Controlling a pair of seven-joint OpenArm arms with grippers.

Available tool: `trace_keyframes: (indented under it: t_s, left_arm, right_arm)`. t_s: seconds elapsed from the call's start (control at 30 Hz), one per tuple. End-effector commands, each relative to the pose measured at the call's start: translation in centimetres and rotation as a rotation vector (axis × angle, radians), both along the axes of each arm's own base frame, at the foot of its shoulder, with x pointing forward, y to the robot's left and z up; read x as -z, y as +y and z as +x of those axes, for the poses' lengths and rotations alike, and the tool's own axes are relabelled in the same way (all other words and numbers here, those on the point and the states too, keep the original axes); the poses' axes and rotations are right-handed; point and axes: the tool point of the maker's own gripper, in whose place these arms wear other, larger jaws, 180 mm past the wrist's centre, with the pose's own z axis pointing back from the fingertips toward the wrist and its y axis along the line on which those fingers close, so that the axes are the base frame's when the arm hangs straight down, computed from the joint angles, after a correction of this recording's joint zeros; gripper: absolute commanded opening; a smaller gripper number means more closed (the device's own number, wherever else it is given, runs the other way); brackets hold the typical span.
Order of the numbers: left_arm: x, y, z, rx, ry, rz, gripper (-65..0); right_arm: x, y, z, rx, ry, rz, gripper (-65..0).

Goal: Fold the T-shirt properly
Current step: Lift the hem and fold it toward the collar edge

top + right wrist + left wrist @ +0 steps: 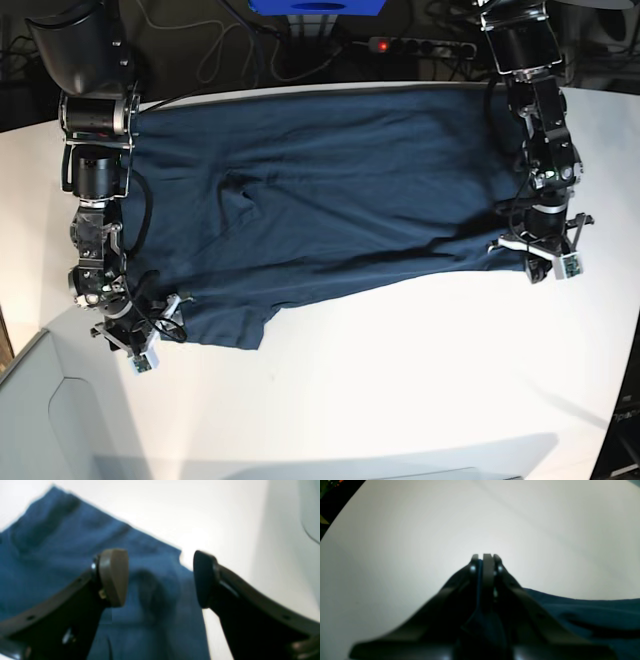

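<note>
The dark navy T-shirt (330,190) lies spread on the white table (400,390), with wrinkles near its middle. My left gripper (541,264) is at the shirt's right edge in the base view. In the left wrist view the left gripper (485,556) is shut, with a thin strip of blue fabric pinched between its fingers, and the rest of the shirt (595,615) lies behind to the right. My right gripper (148,340) is at the shirt's lower left corner. In the right wrist view the right gripper (160,580) is open just above the shirt's edge (50,555).
A grey bin (60,430) sits at the lower left corner. Cables and a power strip (420,45) lie behind the table's far edge. A blue object (315,6) is at the top. Bare white table stretches in front of the shirt.
</note>
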Motion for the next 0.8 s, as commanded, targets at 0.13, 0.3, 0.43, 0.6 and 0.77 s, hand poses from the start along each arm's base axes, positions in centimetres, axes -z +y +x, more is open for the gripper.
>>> trace_keyframes:
  t_s: [0.13,0.3,0.43,0.6,0.77]
  left_arm:
    - [-1.7,0.4,0.7,-0.002,-0.054,0.021,-65.0]
    - [-1.7,0.4,0.7,-0.002,-0.054,0.021,-65.0]
    - [-1.7,0.4,0.7,-0.002,-0.053,0.02,-65.0]
    - [-1.5,0.2,0.6,-0.005,-0.053,0.011,-65.0]
    - [-1.5,0.1,0.6,-0.005,-0.052,0.013,-65.0]
  right_arm:
    - [-0.6,-0.4,1.4,0.023,-0.062,0.058,-26.2]
    - [0.5,-0.5,1.4,0.04,-0.055,0.09,-26.4]
    - [0.7,-0.6,1.2,0.037,-0.047,0.084,-31.0]
    - [0.7,-0.6,1.2,0.041,-0.051,0.089,-64.8]
    - [0.3,-0.8,1.2,0.04,-0.061,0.084,-65.0]
